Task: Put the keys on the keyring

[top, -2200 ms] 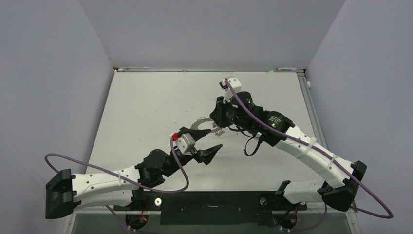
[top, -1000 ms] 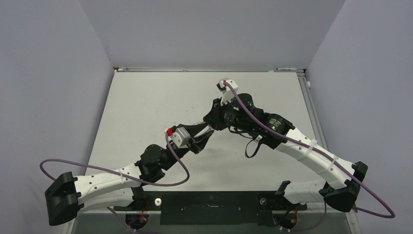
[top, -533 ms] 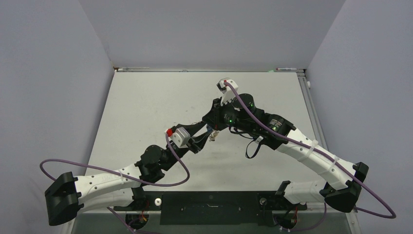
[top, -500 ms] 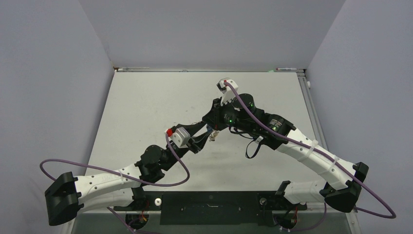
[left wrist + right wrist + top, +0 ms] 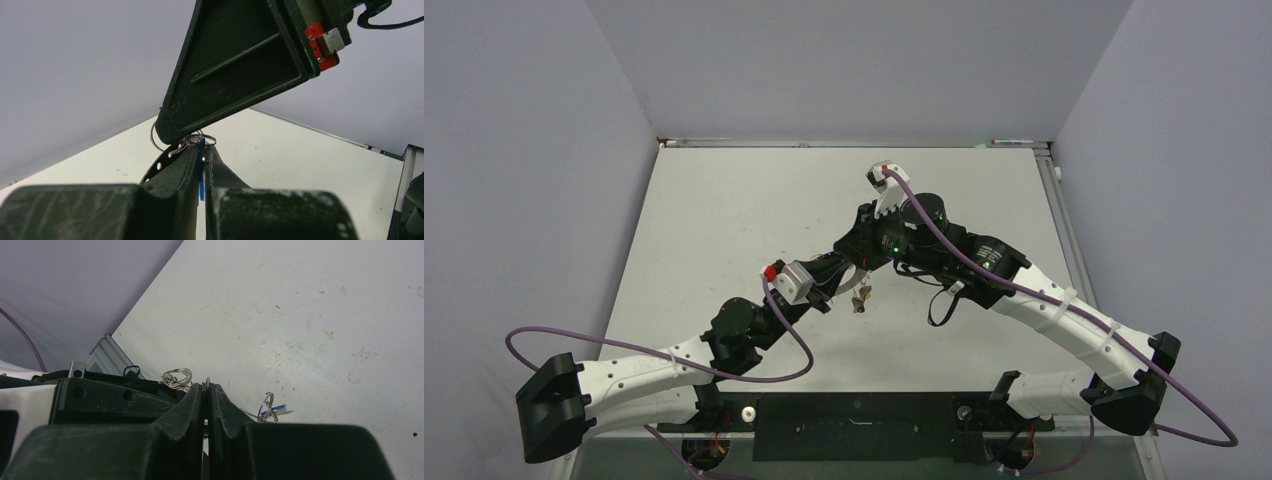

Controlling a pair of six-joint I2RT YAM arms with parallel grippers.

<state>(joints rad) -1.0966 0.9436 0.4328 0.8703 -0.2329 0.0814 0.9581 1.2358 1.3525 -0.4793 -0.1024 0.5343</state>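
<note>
L gripper [image 5: 201,150] is pinched tight on a key [image 5: 201,175]. Only its thin blue plastic tag shows, edge-on between the scuffed matte-black fingers. R gripper [image 5: 206,390] is also closed, w/ a sliver of metal at the tips that looks like the keyring [image 5: 159,165]. The keyring is a thin grey band w/ a row of holes, curving out beside a bare wire loop right at the R fingertip. The two grippers meet tip to tip above mid-table [image 5: 724,200], which is a flat, off-white, speckled surface.

Small shiny split rings [image 5: 176,377] bunch just past the L finger. More keys [image 5: 270,409], silver w/ a blue tag on a small ring, sit near the R tips; can't tell if they hang or lie on the table.

In the L wrist view the big ribbed black wedge of the R finger fills the upper part and hides most of the keyring. From the top view, both wrists cover the grip itself.
</note>
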